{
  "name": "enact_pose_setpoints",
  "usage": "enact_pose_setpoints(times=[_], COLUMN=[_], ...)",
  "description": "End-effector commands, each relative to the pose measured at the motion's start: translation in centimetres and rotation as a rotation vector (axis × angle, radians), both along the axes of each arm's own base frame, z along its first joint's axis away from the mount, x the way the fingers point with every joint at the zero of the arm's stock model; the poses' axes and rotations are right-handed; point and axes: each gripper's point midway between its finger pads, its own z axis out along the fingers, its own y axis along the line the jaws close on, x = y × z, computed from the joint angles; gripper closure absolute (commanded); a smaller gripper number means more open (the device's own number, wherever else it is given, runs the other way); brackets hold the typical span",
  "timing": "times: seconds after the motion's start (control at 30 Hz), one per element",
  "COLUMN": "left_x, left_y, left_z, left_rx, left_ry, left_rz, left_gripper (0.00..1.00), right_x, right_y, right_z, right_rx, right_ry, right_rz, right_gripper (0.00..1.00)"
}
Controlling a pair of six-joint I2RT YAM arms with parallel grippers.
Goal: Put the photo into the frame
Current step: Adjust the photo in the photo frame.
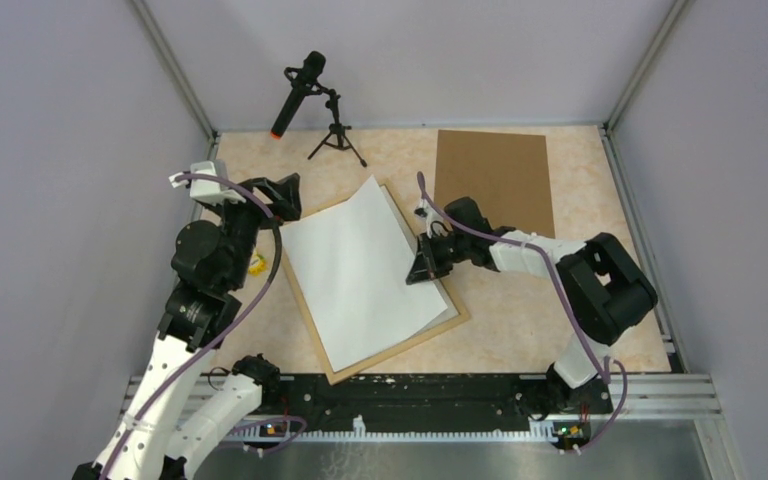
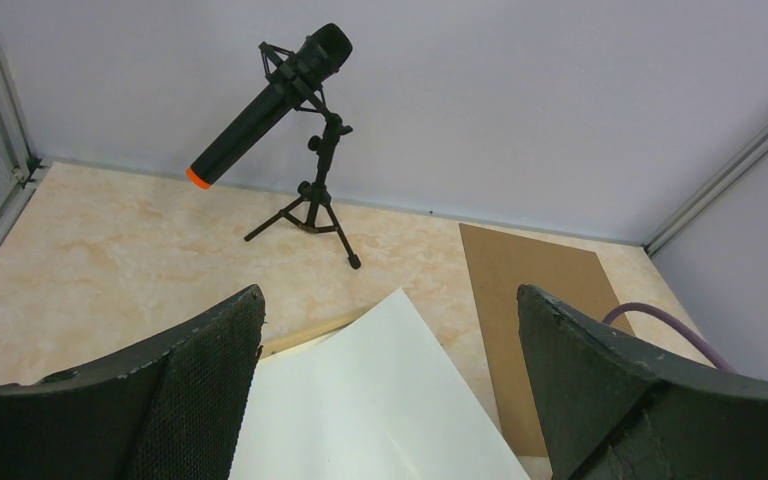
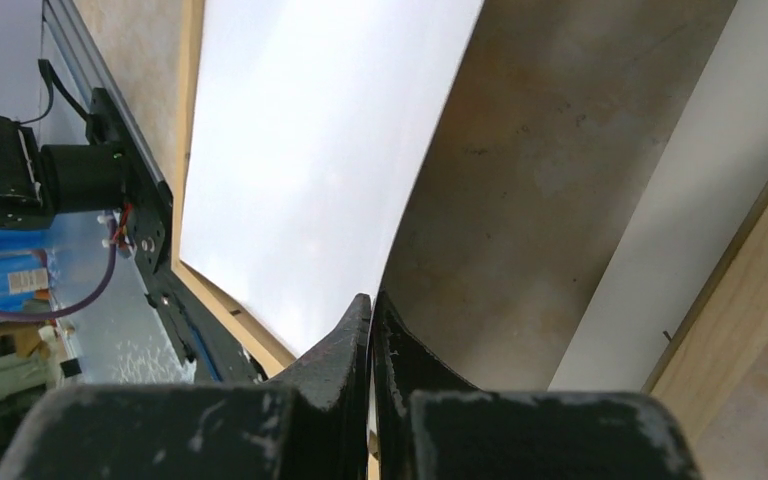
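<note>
The frame (image 1: 400, 350), with thin light wood rails, lies flat mid-table. Over it lies a large sheet that I take for the photo (image 1: 360, 270); only its plain white side shows. Its right edge is lifted and bowed. My right gripper (image 1: 425, 262) is shut on that edge, the thin sheet (image 3: 300, 150) pinched between the fingers (image 3: 372, 300). Beneath it show a shadowed inner area, a white strip (image 3: 660, 220) and a rail (image 3: 750, 290). My left gripper (image 1: 285, 198) hovers open and holding nothing near the frame's far left corner, looking over the sheet's far corner (image 2: 380, 400).
A brown backing board (image 1: 495, 180) lies flat at the back right, close to the right arm. A black microphone on a small tripod (image 1: 300, 95) stands at the back left. A small yellow thing (image 1: 257, 265) sits by the left arm. Walls close in the table on three sides.
</note>
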Motion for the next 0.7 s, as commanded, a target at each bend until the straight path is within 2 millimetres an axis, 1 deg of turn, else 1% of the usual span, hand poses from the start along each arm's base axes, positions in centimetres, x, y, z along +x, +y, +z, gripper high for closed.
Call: enact_pose_setpoints(times=[0.0,0.17,0.43,0.47,0.5,0.67], left_x=[-0.1,-0.2,-0.3,-0.3,-0.3,-0.1], left_y=[-0.3,-0.3,-0.3,-0.3,-0.3,-0.5], left_z=[1.0,1.2,1.3,1.3,1.3,1.1], left_rx=[-0.013,-0.014,-0.012,-0.011,-0.012,-0.011], left_ry=[-0.038,-0.044,-0.047,-0.046,-0.047,-0.041], left_rz=[-0.018,-0.022,-0.021,-0.021,-0.022,-0.029], left_gripper=[0.02,0.02,0.02,0.02,0.01,0.02], right_x=[0.8,1.3,1.5,1.7,1.7,1.9], right_y=[1.0,1.2,1.1,1.1,1.1,0.5], right_z=[1.1,0.7,0.4,0.4,0.3,0.0], right_rx=[0.057,0.056,0.044,0.039,0.030,-0.006], right_ry=[-0.042,-0.046,-0.045,-0.049,-0.047,-0.069], right_rz=[0.078,0.075,0.061,0.057,0.056,0.048], right_gripper=[1.00,1.00,1.00,0.98,0.94,0.83])
